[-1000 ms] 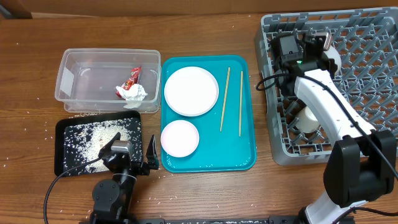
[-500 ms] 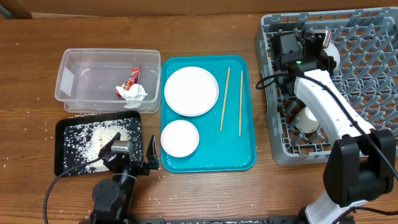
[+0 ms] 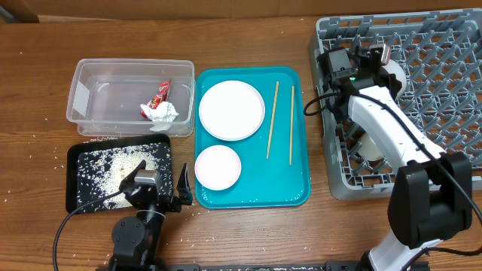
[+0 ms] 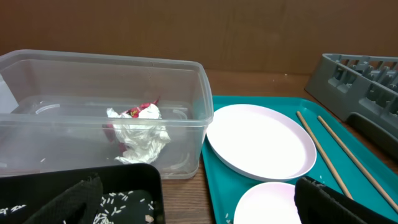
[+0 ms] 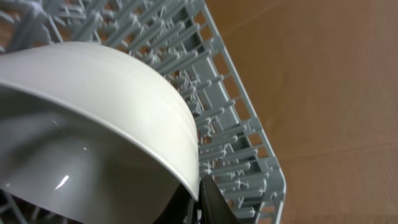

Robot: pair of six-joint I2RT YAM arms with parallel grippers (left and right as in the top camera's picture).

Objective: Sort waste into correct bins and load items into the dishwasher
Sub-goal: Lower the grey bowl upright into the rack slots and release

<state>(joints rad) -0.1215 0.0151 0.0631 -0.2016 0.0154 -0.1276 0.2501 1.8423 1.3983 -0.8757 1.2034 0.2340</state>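
My right gripper [image 3: 382,54] is shut on the rim of a white bowl [image 5: 106,81] over the back left of the grey dishwasher rack [image 3: 452,90]; the rim sits pinched between the dark fingers [image 5: 214,202]. A large white plate [image 3: 231,110], a smaller white dish [image 3: 218,166] and two chopsticks [image 3: 272,120] lie on the teal tray [image 3: 286,181]. The red-and-white wrapper [image 3: 157,108] lies in the clear tub [image 3: 83,98]. Rice grains [image 3: 113,169] cover the black tray [image 3: 75,154]. My left gripper [image 3: 160,181] hangs open between black tray and teal tray, holding nothing.
A white cup-like item [image 3: 369,147] shows in the rack under my right arm. Loose grains [image 3: 56,162] dot the wooden table left of the black tray and near the front edge. The rack's upright pegs [image 5: 230,112] stand close around the held bowl.
My right gripper has shifted a little to the left and turned with the bowl in it. The left arm has not moved.
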